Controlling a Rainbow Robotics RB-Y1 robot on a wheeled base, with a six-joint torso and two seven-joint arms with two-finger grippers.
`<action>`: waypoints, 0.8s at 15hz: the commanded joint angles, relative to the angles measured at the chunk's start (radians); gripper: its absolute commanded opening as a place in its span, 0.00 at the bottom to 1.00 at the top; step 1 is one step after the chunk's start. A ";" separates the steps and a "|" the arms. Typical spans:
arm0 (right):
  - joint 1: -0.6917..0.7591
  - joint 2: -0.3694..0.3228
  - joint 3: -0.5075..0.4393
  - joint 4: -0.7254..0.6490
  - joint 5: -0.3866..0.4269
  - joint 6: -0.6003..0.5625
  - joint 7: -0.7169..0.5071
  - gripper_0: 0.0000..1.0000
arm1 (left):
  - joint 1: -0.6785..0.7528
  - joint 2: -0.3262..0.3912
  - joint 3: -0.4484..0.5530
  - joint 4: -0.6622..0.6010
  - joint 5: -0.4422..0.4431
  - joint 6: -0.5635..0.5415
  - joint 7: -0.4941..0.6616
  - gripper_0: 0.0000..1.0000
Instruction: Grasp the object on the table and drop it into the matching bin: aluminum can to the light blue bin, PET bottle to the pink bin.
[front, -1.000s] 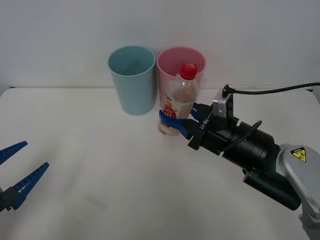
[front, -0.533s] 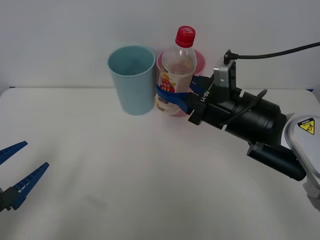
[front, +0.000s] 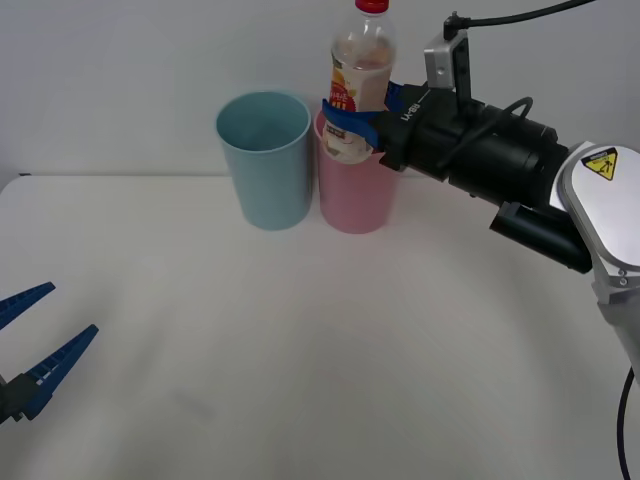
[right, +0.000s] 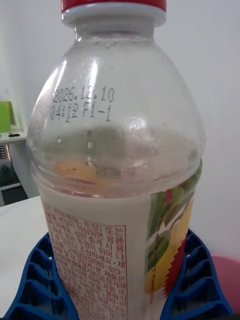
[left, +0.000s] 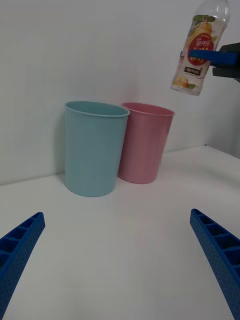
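My right gripper is shut on the PET bottle, a small clear bottle with a red cap and pale label, held upright in the air just above the rim of the pink bin. The light blue bin stands directly left of the pink one on the white table. In the right wrist view the bottle sits between the blue ribbed fingers. From the left wrist view the bottle hangs above and to the side of the pink bin. My left gripper rests open at the table's near left.
A plain white wall rises behind the two bins. A black cable loops from the right wrist camera. The table's middle and front are bare white surface.
The right gripper has lifted the bottle from midair beside the pink bin up and back, so it now hangs over the bin's rim. The left arm has not moved.
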 joint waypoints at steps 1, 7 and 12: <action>-0.098 0.027 -0.031 0.128 0.057 0.000 -0.001 0.00 | 0.000 0.000 0.000 0.000 0.000 0.000 0.000 1.00; -0.262 0.072 -0.083 0.392 0.135 0.009 0.010 0.00 | 0.000 0.000 0.000 0.000 0.000 0.000 0.000 1.00; -0.339 0.106 -0.086 0.554 0.158 0.076 0.033 0.00 | 0.000 0.000 0.000 0.000 0.000 0.000 0.000 1.00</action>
